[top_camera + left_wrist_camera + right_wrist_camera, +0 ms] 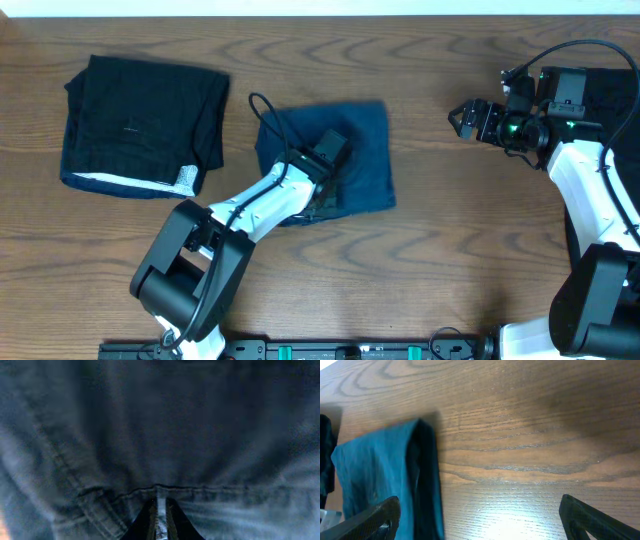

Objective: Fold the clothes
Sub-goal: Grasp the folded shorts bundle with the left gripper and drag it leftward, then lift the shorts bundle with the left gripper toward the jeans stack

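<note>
From overhead, the navy cloth [340,150] lies mid-table, roughly squared up, with the left gripper [325,165] set down on it at its near edge, already shut, likely on a pinch of cloth. The black piece [140,125], white-edged along its near side, sits well apart to the left and looks folded. The right gripper [462,118] hangs over bare table [450,250] to the right, clear of the cloth, probably waiting its turn. At the left wrist, denim fills the view; the dark fingers [145,525] are drawn nearly together just below a stitched seam, with a pale sliver between them (a pinch of cloth, I judge). At the right wrist, the jaws stand wide apart and empty over the wood, the cloth's edge at left. The table is brown wood-grain with a glossy glare; of the room only a pale strip beyond its far edge shows.
</note>
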Motion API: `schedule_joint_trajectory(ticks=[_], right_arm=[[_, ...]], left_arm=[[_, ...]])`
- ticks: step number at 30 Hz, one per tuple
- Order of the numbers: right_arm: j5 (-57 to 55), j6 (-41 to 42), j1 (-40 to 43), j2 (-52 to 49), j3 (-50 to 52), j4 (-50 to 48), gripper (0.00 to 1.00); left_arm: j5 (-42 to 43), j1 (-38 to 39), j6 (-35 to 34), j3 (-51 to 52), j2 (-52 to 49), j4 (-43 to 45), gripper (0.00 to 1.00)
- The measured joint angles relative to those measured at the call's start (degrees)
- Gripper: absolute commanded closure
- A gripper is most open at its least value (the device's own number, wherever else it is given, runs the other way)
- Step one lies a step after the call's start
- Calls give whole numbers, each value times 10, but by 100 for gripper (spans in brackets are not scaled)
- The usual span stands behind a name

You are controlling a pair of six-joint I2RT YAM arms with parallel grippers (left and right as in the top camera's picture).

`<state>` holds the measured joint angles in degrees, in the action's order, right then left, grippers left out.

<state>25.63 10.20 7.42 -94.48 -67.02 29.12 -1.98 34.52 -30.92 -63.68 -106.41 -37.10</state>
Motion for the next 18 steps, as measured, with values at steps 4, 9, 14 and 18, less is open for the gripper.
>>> schedule_joint_trajectory(ticks=[4, 9, 14, 18], right_arm=[[0, 0, 0, 0, 0, 0, 1], [0, 0, 0, 0, 0, 0, 1], [0, 0, 0, 0, 0, 0, 1], [0, 0, 0, 0, 0, 0, 1]], left_arm=[[-73, -23, 16, 0, -2, -22, 89], [-117, -62, 28, 1, -6, -19, 75], [-133, -75, 35, -14, -6, -60, 48], [-137, -75, 55, -49, 13, -109, 24]])
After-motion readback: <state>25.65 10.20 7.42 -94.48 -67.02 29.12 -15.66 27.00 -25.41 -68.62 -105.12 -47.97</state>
